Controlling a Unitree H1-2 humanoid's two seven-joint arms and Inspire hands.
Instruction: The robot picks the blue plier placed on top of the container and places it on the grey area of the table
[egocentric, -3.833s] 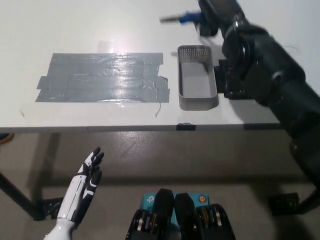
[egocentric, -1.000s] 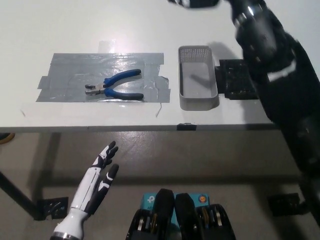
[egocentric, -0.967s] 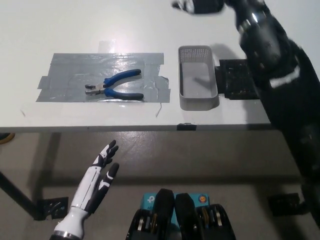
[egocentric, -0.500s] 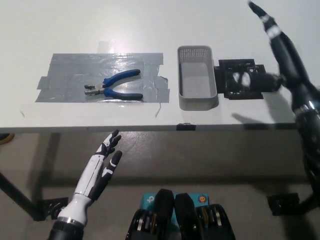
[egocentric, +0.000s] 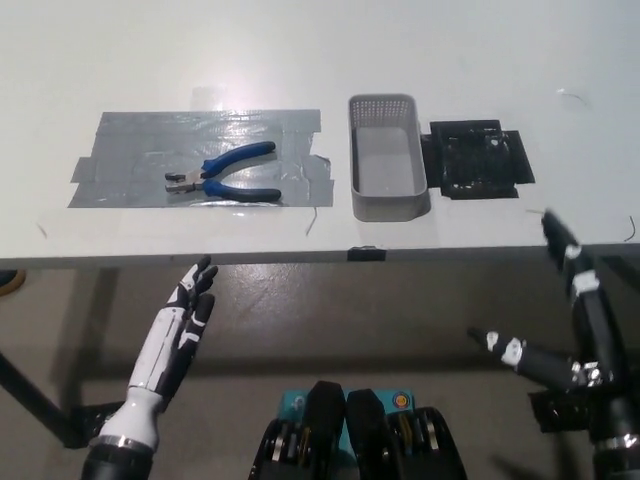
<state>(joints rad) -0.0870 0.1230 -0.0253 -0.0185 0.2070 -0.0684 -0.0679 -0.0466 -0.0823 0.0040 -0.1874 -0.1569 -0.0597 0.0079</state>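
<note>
White worktop (egocentric: 300, 60) fills the upper part of the head view, with bare floor below its front edge. Grey area (egocentric: 130, 172), made of taped strips, lies on the left half of the worktop. Blue plier (egocentric: 222, 173) rests flat on the grey area, jaws pointing left, handles spread to the right. Container (egocentric: 386, 168), a grey perforated tray, stands just right of the tape and holds nothing. Black mat (egocentric: 478, 161) lies just beside the container. Left hand (egocentric: 175, 334) hangs below the worktop edge, fingers extended and holding nothing. Right hand (egocentric: 570, 335) is low at the right, fingers spread wide, holding nothing.
</note>
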